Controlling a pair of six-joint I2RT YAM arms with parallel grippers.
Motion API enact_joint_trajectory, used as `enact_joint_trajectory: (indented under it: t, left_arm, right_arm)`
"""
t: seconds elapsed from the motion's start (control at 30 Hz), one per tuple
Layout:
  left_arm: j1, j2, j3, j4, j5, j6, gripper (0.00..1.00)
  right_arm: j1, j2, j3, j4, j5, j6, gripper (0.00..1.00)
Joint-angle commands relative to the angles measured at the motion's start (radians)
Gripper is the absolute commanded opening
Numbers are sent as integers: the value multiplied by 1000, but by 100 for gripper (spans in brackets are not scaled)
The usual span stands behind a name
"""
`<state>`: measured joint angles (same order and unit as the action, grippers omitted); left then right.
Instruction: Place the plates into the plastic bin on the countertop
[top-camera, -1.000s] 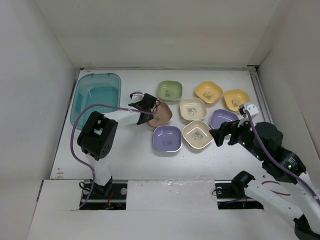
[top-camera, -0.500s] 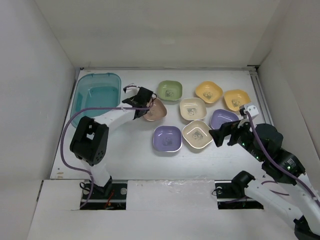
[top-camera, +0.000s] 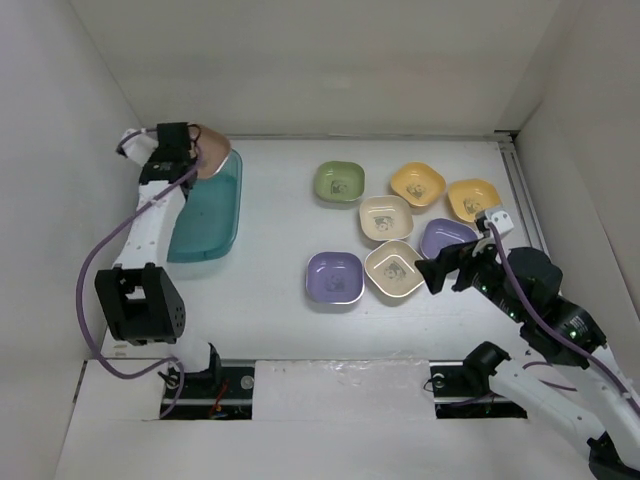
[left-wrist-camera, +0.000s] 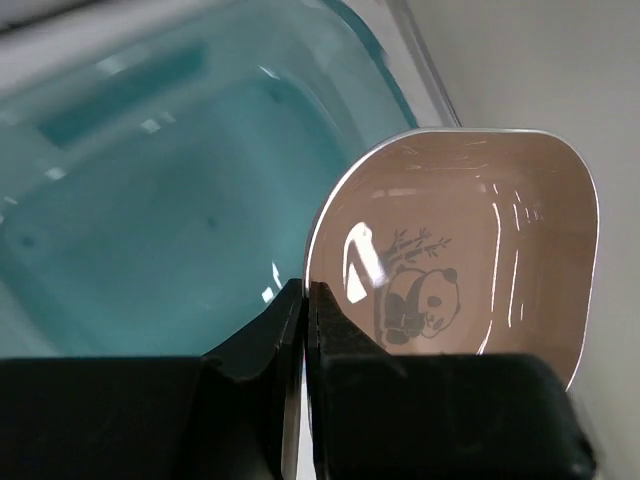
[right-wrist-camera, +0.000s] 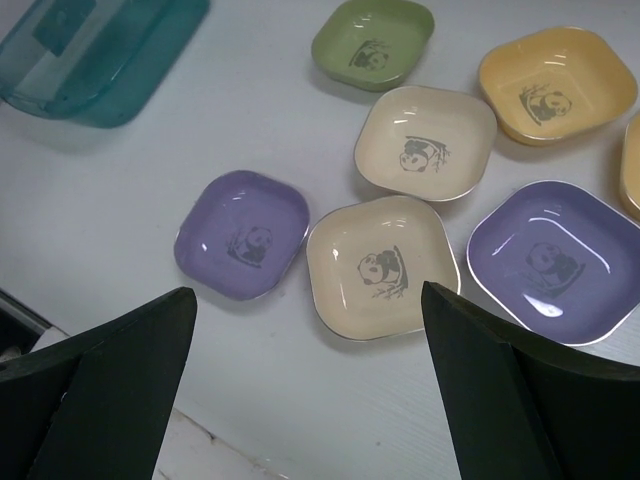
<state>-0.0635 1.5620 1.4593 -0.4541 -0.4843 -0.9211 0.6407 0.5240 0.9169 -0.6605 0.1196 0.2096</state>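
Observation:
My left gripper (top-camera: 188, 150) (left-wrist-camera: 306, 298) is shut on the rim of the brown plate (top-camera: 211, 150) (left-wrist-camera: 462, 250), holding it tilted above the far end of the teal plastic bin (top-camera: 206, 215) (left-wrist-camera: 150, 190). The bin looks empty. On the countertop (top-camera: 270, 230) lie the green plate (top-camera: 339, 181), two yellow plates (top-camera: 417, 184), two cream plates (top-camera: 386, 217) and two purple plates (top-camera: 334, 276). My right gripper (top-camera: 440, 270) (right-wrist-camera: 308, 295) hangs open above the near cream plate (right-wrist-camera: 382, 265), with nothing between its fingers.
White walls close in the countertop at the left, the back and the right. The bin stands against the left wall. A raised white ledge (top-camera: 330, 375) runs along the near edge by the arm bases.
My left gripper closed on the brown plate, lifted it from among the other plates and carried it left and back, over the bin. The right arm has stayed still.

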Motion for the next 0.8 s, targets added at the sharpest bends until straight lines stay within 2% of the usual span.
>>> enact_joint_trajectory:
  t: [0.0, 0.1, 0.27, 0.43, 0.53, 0.57, 0.67, 0.77]
  left_arm:
    - [118, 24, -34, 67, 90, -23, 0]
    - [189, 127, -14, 104, 145, 13, 0]
    - [209, 275, 35, 172, 174, 56, 0]
    - [246, 333, 62, 147, 193, 41, 0]
    - [246, 301, 52, 167, 206, 41, 19]
    - [246, 282, 26, 179, 216, 41, 40]
    - [232, 212, 12, 207, 231, 50, 66]
    - [171, 127, 27, 218, 257, 102, 82]
  right_arm:
    - [-6, -1, -13, 70, -40, -1, 100]
    - [-6, -10, -26, 79, -49, -12, 100]
    - [-6, -10, -36, 107, -58, -12, 100]
    - [-6, -1, -45, 116, -80, -12, 100]
    - [-6, -1, -46, 125, -80, -12, 100]
    - [-6, -1, -46, 125, -90, -12, 100]
    - [-6, 8, -46, 136, -103, -12, 100]
    - [-6, 8, -46, 136, -103, -3, 100]
